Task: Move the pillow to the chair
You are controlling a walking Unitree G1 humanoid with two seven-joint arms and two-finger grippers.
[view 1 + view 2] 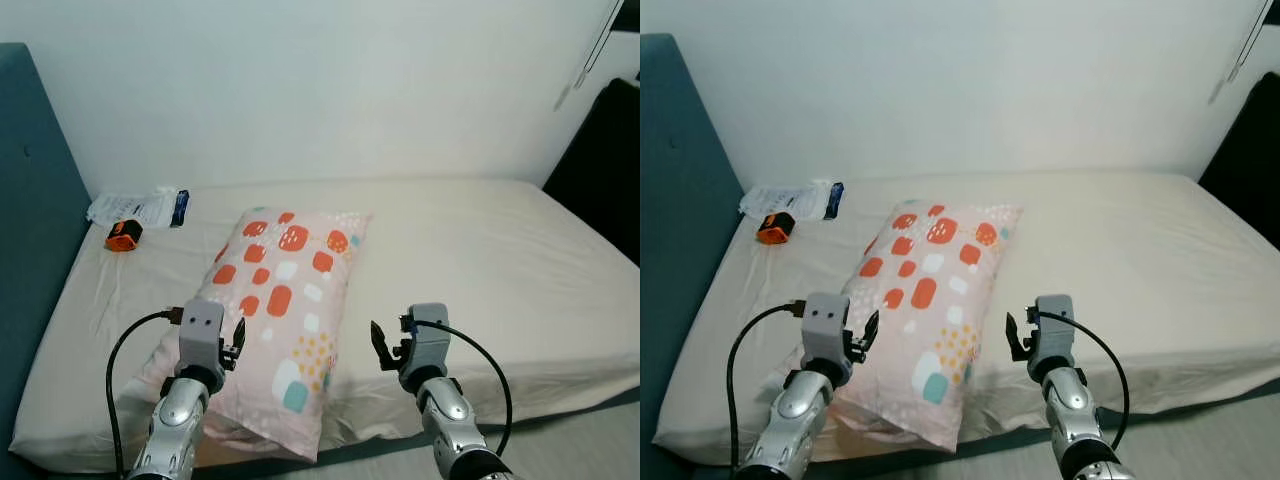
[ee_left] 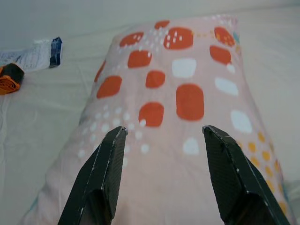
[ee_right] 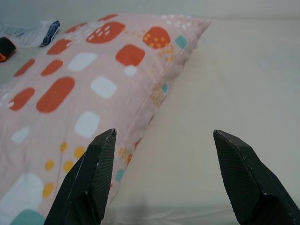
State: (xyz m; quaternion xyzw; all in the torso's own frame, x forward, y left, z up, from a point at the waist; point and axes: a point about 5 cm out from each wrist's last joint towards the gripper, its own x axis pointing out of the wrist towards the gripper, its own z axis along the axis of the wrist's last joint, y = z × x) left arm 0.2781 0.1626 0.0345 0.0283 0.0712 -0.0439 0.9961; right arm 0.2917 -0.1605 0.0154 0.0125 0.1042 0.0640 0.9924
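Observation:
A pink pillow (image 1: 280,310) with orange, white and teal patches lies lengthwise on the cream bed (image 1: 480,260), its near end overhanging the bed's front edge. My left gripper (image 1: 237,340) hovers open at the pillow's near left side; in the left wrist view its fingers (image 2: 105,173) straddle the patterned cover (image 2: 178,103). My right gripper (image 1: 383,347) is open just right of the pillow's near right edge, above the sheet; the pillow's side seam (image 3: 154,98) lies between and left of its fingers (image 3: 91,178).
A white packet (image 1: 140,207) and a small orange-and-black object (image 1: 123,235) lie at the bed's far left corner. A teal headboard (image 1: 35,210) stands on the left, a dark object (image 1: 600,160) at the right, a white wall behind.

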